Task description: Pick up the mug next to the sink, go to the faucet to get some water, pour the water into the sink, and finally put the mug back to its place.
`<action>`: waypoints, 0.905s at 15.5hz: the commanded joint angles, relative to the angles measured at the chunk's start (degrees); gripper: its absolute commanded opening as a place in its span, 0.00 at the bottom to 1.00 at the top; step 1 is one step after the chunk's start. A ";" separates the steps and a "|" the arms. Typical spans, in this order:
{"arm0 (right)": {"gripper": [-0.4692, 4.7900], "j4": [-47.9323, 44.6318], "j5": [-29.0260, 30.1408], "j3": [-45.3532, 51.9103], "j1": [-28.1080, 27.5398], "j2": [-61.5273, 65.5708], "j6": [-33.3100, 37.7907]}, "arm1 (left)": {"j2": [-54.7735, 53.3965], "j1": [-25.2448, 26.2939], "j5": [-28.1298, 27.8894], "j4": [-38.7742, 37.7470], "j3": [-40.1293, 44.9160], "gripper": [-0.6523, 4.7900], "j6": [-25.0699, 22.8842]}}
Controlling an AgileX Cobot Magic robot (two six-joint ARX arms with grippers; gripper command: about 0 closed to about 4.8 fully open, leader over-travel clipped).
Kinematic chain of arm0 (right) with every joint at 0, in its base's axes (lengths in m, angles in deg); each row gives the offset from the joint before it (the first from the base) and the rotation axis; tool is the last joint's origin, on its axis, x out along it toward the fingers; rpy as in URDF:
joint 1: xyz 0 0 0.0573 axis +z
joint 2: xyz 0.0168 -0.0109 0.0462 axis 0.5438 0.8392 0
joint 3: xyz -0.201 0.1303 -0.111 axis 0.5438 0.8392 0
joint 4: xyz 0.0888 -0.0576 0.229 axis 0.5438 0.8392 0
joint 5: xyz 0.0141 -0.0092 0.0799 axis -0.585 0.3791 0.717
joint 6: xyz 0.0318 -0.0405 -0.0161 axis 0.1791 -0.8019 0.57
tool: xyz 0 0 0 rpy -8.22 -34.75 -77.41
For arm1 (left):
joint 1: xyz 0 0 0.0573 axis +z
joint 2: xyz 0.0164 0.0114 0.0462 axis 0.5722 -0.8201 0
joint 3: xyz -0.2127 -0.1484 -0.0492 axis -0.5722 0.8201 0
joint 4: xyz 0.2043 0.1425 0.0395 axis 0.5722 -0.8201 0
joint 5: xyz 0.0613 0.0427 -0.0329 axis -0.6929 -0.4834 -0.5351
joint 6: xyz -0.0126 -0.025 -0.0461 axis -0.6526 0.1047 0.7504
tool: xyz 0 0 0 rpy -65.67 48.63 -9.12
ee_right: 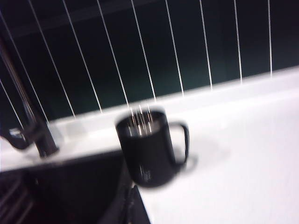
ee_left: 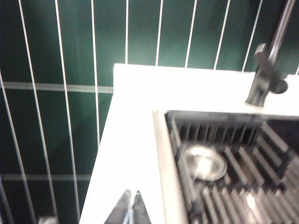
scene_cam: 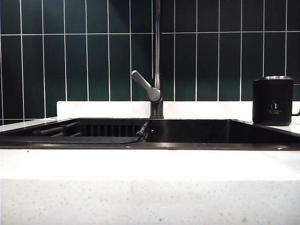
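Only the wrist views show the end effectors: left end effector (ee_left: pixel 130 210) clenched over the white speckled desk (ee_left: pixel 131 140); right end effector (ee_right: pixel 132 207) clenched, empty, the matte black metal-rimmed mug (ee_right: pixel 149 147) upright just ahead.

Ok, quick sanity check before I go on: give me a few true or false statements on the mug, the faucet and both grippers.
1. The mug stands upright on the counter, right of the sink. True.
2. Water is running from the faucet. False: no stream shows.
3. The right gripper holds the mug. False: it is shut and empty, short of the mug.
4. The left gripper is shut, over the counter beside the sink's left end. True.
5. The mug's handle points toward the faucet. False: it points away from it.
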 commanded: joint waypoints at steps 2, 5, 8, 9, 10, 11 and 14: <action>0.09 4.57 -1.55 -10.58 0.00 5.46 -11.80 | -0.04 -0.02 1.31 -0.81 -5.35 0.11 0.13; 0.09 2.58 -1.70 -16.76 -0.07 14.49 -15.43 | -0.61 -0.02 1.29 -3.26 -9.77 0.11 -2.64; 0.09 -1.25 -1.88 -22.75 0.42 25.33 -15.43 | -4.68 -0.02 1.31 -1.73 -12.85 0.11 -2.69; 0.09 -5.18 -1.84 -24.17 0.37 29.27 -15.45 | -7.61 -0.02 2.10 -0.74 -13.99 0.11 -2.64; 0.09 -7.50 -1.86 -24.52 0.37 31.28 -15.45 | -9.31 -0.02 3.98 0.74 -14.38 0.11 -2.60; 0.09 -13.16 -1.81 -24.68 0.48 36.35 -15.39 | -14.40 -0.02 9.57 4.28 -16.02 0.11 -2.67; 0.09 -18.08 -1.60 -24.70 3.67 42.80 -15.30 | -22.77 -0.02 16.57 5.07 -19.78 0.11 -2.16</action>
